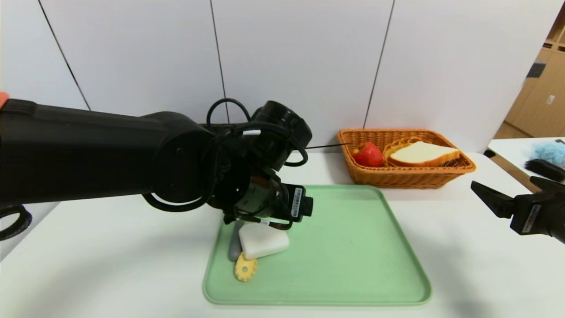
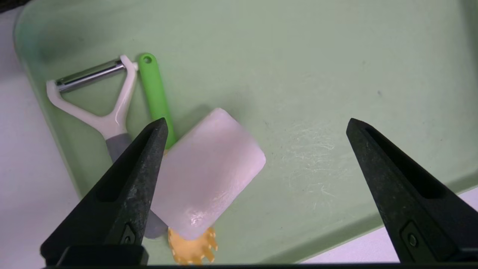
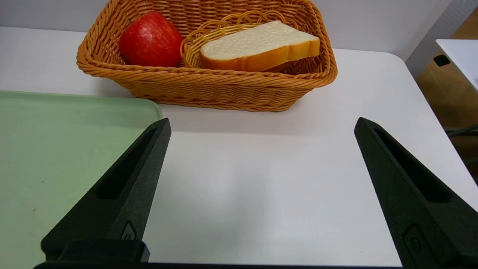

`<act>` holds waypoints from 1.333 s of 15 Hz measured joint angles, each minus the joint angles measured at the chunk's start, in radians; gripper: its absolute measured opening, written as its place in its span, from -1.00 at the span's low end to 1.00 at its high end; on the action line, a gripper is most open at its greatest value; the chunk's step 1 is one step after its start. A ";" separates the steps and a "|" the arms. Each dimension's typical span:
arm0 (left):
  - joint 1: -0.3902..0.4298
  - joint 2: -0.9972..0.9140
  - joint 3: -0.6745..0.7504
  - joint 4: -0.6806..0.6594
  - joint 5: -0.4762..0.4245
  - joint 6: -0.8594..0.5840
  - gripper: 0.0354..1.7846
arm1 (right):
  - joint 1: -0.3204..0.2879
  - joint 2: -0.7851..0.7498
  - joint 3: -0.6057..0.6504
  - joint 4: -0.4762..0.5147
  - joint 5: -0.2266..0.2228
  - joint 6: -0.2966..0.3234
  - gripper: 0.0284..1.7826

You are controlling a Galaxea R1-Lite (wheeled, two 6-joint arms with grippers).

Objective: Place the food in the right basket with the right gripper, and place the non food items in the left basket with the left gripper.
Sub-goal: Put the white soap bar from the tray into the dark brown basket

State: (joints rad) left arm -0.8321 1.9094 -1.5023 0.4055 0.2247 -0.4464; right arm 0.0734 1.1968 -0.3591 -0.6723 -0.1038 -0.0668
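While spread wide, left gripper hovers over glossy white soap bar.
Soap overlaps peeler on smooth green tray.

My black claws hang over a pale green tray: white soap, grey-handled peeler, yellow cutter. Far right, an orange woven basket holds a red apple.

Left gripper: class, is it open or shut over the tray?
Open. The left gripper has its jaws spread wide above the white soap bar, gripping nothing.
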 joint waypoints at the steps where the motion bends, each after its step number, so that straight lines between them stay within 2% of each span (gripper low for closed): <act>1: -0.003 0.002 0.010 -0.016 0.001 -0.001 0.89 | 0.000 0.000 0.000 0.000 0.000 -0.001 0.90; 6: -0.008 -0.006 0.106 -0.027 0.018 0.023 0.89 | 0.000 0.000 0.014 -0.001 0.002 0.000 0.90; 8: -0.009 -0.008 0.146 -0.027 0.020 0.100 0.89 | 0.000 0.000 0.023 -0.001 0.003 0.000 0.90; 14: 0.034 -0.002 0.159 -0.029 0.012 0.468 0.89 | 0.001 -0.002 0.026 -0.003 0.001 0.003 0.90; 20: 0.040 0.020 0.165 -0.022 -0.033 0.551 0.89 | 0.001 0.001 0.023 -0.002 0.001 0.004 0.90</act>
State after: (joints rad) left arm -0.7923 1.9291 -1.3374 0.3832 0.1913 0.1043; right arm 0.0749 1.1979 -0.3362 -0.6743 -0.1023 -0.0623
